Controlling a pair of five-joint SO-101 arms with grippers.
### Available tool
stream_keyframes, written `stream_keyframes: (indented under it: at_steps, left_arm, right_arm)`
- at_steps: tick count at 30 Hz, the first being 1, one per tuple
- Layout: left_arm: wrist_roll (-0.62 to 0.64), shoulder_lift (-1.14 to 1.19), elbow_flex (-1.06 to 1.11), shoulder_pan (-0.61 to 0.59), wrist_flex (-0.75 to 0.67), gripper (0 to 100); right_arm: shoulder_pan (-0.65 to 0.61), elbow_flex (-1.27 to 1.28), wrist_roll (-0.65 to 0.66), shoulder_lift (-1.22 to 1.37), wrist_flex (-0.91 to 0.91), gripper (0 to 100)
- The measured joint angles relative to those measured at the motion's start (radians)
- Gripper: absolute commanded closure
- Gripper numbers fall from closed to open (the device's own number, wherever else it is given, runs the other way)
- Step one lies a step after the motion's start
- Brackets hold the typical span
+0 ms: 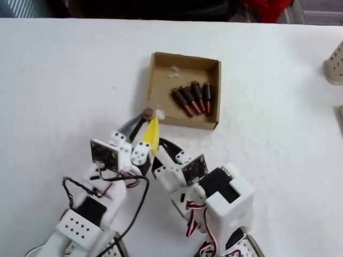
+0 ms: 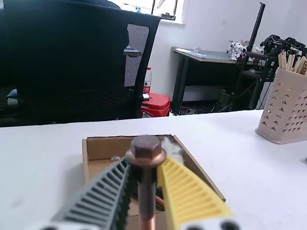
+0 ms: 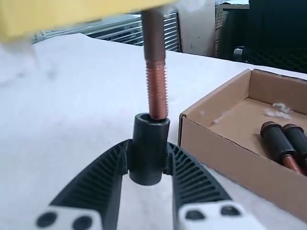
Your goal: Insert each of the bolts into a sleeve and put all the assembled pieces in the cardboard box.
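bolt [image 3: 156, 81] tip at sleeve [image 3: 149, 151] mouth — upright, gripped

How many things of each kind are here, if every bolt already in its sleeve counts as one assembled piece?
Cardboard box: 1
Assembled pieces inside it: 4
Single bolt, in the left gripper: 1
Single sleeve, in the right gripper: 1
Total: 7
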Motion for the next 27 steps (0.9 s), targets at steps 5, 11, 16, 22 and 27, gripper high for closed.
stream_keyframes:
  at_steps: [5,11,16,22,27]
  left_arm:
    - [0.0,0.0,-0.08,0.0,0.166,98]
    - [0.0,0.02,-0.094,0.021,0.362,98]
    - [0.003,0.02,-0.095,0.025,0.37,98]
    - [0.0,0.02,-0.087,0.025,0.373,97]
    - [0.0,0.015,-0.068,0.025,0.373,77]
  right_arm:
    - [-0.002,0.002,0.0,-0.003,-0.002,98.2]
    - [-0.008,0.0,-0.002,-0.002,-0.006,98.2]
    - [-0.008,0.003,-0.002,-0.003,-0.006,98.2]
    - [-0.008,0.003,-0.002,-0.003,-0.006,98.2]
    - [-0.005,0.003,-0.002,-0.002,-0.006,98.2]
